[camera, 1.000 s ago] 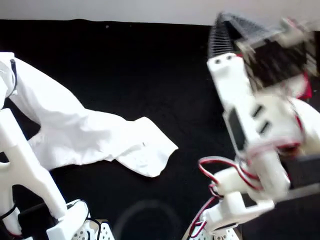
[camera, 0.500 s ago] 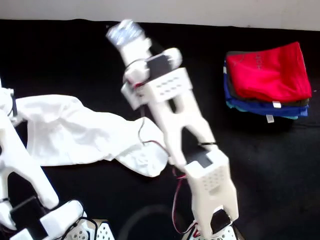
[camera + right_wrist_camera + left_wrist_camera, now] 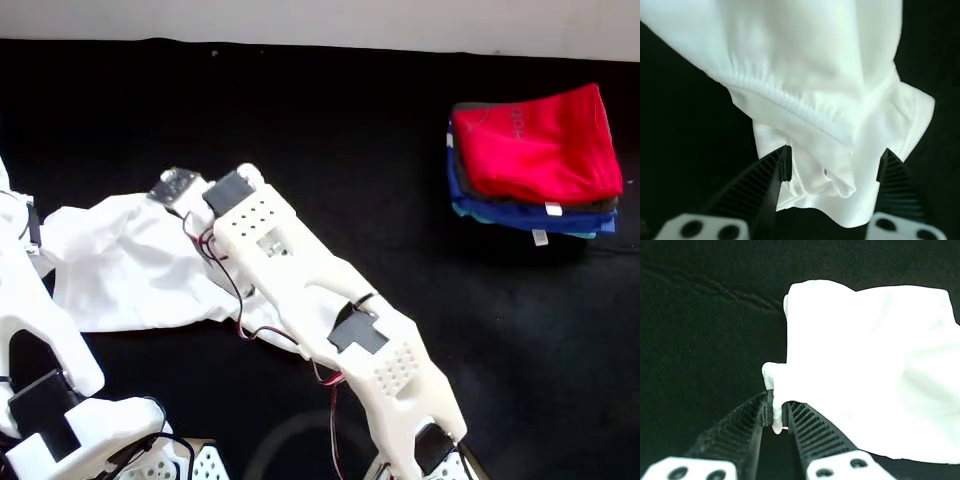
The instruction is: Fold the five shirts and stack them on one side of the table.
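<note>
A crumpled white shirt [image 3: 130, 270] lies on the black table at the left. My left gripper [image 3: 775, 415] is shut on a bunched edge of the white shirt [image 3: 865, 365], at the table's far left side. My right arm stretches from the front centre across the cloth, and my right gripper [image 3: 172, 187] hovers over the shirt's right end. In the right wrist view the right gripper [image 3: 834, 167] is open, with a hemmed fold of the shirt [image 3: 805, 75] lying between its fingers, which are not closed on it.
A stack of folded shirts [image 3: 530, 200], red one [image 3: 535, 140] on top, sits at the right edge of the black table [image 3: 350, 120]. Both arm bases stand at the front edge. Bare tabletop lies between the white shirt and the stack.
My right arm swung from the right side across the table and came down over the white shirt's right end. The shirt has bunched toward the left, still held by the left gripper.
</note>
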{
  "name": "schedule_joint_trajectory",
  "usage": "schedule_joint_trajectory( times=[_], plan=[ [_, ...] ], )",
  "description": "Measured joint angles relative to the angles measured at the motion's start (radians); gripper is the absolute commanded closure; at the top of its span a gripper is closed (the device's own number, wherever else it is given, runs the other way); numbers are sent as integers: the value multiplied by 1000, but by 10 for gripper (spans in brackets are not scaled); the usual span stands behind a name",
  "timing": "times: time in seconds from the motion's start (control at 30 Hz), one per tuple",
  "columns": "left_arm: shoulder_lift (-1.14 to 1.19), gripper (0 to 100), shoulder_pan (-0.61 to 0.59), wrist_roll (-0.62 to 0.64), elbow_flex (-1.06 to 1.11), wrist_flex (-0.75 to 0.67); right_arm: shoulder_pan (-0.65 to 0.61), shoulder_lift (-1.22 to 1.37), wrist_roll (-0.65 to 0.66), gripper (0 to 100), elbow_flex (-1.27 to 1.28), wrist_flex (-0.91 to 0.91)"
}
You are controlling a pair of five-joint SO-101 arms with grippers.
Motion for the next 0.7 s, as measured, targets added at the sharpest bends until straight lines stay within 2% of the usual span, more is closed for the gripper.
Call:
schedule_joint_trajectory(
  times=[0.1,0.17,0.27,0.3,0.33,0.5,0.7],
  plan=[
    [0,989,0,0,0,0,18,54,0,728,52,-41],
    [0,990,-2,0,0,0,41,84,0,768,58,-52],
    [0,990,0,0,5,0,84,109,3,971,58,-54],
    [0,990,0,0,5,0,103,110,3,998,58,-54],
    [0,990,0,0,5,0,123,112,3,969,58,-57],
    [0,990,17,0,5,49,255,114,26,991,58,-60],
    [0,990,144,0,5,196,459,91,144,992,-89,-57]
  ],
)
